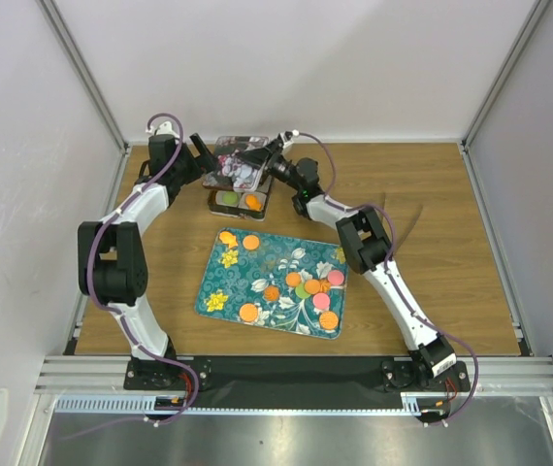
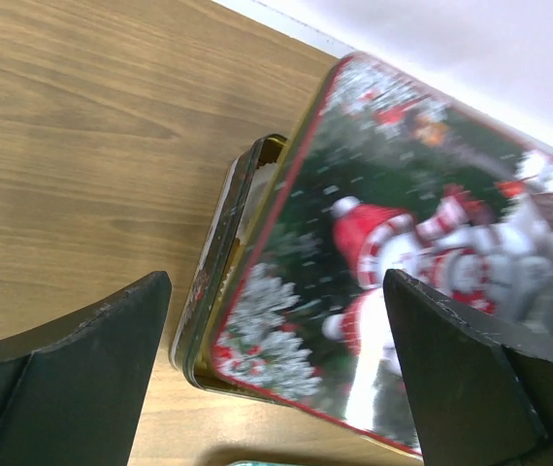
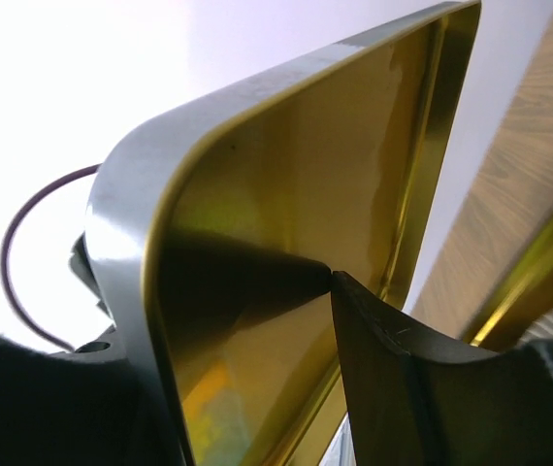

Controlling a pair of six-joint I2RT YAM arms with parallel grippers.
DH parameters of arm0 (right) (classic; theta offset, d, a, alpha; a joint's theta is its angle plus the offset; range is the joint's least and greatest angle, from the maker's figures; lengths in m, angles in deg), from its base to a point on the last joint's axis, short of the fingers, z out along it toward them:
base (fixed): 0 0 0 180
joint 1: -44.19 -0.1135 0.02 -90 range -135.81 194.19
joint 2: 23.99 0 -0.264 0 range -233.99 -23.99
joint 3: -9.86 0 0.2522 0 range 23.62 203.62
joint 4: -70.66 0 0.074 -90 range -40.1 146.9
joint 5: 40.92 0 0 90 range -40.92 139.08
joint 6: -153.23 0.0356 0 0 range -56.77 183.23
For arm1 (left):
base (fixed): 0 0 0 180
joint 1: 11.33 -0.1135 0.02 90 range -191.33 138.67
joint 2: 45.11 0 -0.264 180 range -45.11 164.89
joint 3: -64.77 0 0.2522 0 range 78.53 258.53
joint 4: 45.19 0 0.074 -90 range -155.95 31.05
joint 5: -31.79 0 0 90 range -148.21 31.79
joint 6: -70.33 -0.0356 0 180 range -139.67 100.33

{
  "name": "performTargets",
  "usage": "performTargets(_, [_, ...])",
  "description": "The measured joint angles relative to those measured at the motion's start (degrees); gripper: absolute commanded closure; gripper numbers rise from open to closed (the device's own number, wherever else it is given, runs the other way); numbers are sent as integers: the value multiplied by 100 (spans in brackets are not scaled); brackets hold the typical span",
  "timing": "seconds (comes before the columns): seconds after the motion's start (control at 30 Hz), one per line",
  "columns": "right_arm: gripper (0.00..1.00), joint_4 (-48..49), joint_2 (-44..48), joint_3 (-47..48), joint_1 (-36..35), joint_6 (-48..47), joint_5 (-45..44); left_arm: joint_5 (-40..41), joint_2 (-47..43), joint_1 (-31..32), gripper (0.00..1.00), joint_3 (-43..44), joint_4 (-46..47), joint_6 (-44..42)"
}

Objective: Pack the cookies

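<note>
Several cookies (image 1: 251, 242), round discs in orange, pink and green, lie on a teal flowered tray (image 1: 276, 254). Behind it stands an open tin (image 1: 241, 202) with a green cookie (image 1: 228, 198) and an orange cookie (image 1: 253, 202) inside. My right gripper (image 1: 262, 155) is shut on the tin's lid (image 1: 241, 163) and holds it tilted over the tin; the right wrist view shows the lid's gold inside (image 3: 286, 194) pinched at my gripper (image 3: 327, 276). My left gripper (image 1: 204, 155) is open, and in its wrist view (image 2: 276, 359) its jaws stand apart beside the lid's Christmas picture (image 2: 393, 243) and the tin's rim (image 2: 220, 262).
The tray lies at the middle of the wooden table (image 1: 432, 223). White walls and metal frame posts (image 1: 82, 68) enclose the table at the back and sides. Both arms reach toward the tin at the back.
</note>
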Motion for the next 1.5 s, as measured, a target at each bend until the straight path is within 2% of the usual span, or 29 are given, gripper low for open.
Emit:
performTargets(0.27, [90, -485, -184, 33, -63, -136, -26, 4, 175, -22, 3, 2, 39, -35])
performTargets(0.87, [88, -811, -184, -109, -50, -310, 68, 85, 566, -28, 3, 83, -363, -109])
performTargets(1.27, [86, -496, 146, -907, -26, -179, 251, 85, 695, -24, 4, 195, -470, -142])
performTargets(1.5, [76, 55, 236, -1285, 55, 160, 232, 116, 929, 61, 4, 522, -782, -232])
